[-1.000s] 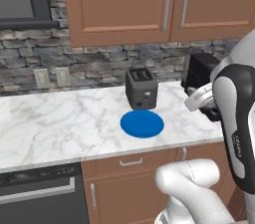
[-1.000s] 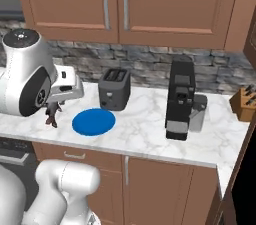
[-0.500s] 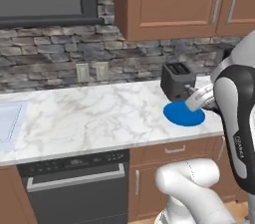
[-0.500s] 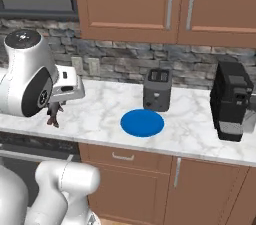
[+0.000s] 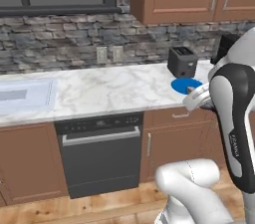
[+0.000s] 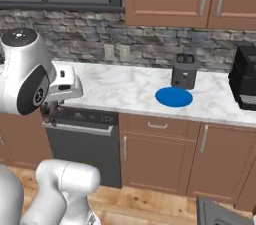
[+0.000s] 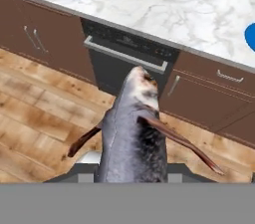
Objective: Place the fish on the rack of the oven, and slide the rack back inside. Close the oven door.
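The fish (image 7: 133,133), grey with thin reddish-brown fins, juts up from the bottom of the hand view, head pointing away. My gripper (image 7: 132,168) is shut on its rear body. In the right base view the gripper (image 6: 49,110) hangs below my white hand in front of the counter's edge, with the fish mostly hidden behind it. In the left base view the hand (image 5: 198,99) sits at the counter's front edge beside the blue plate (image 5: 187,86). The oven and the rack are out of view; the edge of the oven door shows in the bottom-right corner of the right base view.
A black dishwasher (image 5: 99,153) (image 7: 127,63) sits under the marble counter (image 5: 109,88), with brown cabinets on both sides. The counter carries a sink (image 5: 25,96), a black toaster (image 6: 184,70), the blue plate (image 6: 173,97) and a black coffee machine (image 6: 245,84). Wooden floor lies below.
The whole picture has slid right in both base views: the base has driven left along the counter. The dishwasher and sink have come into view. The grip on the fish is unchanged.
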{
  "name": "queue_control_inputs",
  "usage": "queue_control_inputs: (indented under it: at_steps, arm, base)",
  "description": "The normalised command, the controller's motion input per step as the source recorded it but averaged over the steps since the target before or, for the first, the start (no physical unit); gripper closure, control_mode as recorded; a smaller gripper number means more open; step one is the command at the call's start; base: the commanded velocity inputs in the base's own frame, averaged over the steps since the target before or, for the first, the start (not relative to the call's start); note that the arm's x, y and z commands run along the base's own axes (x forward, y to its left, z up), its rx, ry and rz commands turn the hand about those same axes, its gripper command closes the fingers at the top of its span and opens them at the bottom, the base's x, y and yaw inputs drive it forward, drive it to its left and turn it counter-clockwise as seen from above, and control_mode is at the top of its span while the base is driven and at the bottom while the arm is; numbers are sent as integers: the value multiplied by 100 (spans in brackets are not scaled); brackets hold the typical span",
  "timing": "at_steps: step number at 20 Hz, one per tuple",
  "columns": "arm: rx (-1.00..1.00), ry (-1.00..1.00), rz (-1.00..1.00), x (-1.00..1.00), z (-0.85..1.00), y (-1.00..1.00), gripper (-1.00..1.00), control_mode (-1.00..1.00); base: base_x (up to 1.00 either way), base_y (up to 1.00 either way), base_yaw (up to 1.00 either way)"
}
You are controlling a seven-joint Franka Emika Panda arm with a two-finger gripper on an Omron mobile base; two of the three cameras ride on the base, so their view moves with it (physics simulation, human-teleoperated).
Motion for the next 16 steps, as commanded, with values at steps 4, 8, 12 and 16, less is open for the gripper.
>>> queue_control_inputs:
  at_steps: [4,8,12,16]
  arm:
    - [0,0,0,0,0,0,100,100]
    - [0,0,0,0,0,0,100,100]
    - [0,0,0,0,0,0,100,100]
    - [0,0,0,0,0,0,100,100]
  base:
    - [-100,2,0]
    - [-100,0,0]
    - [-100,-26,-6]
    - [-100,-51,-13]
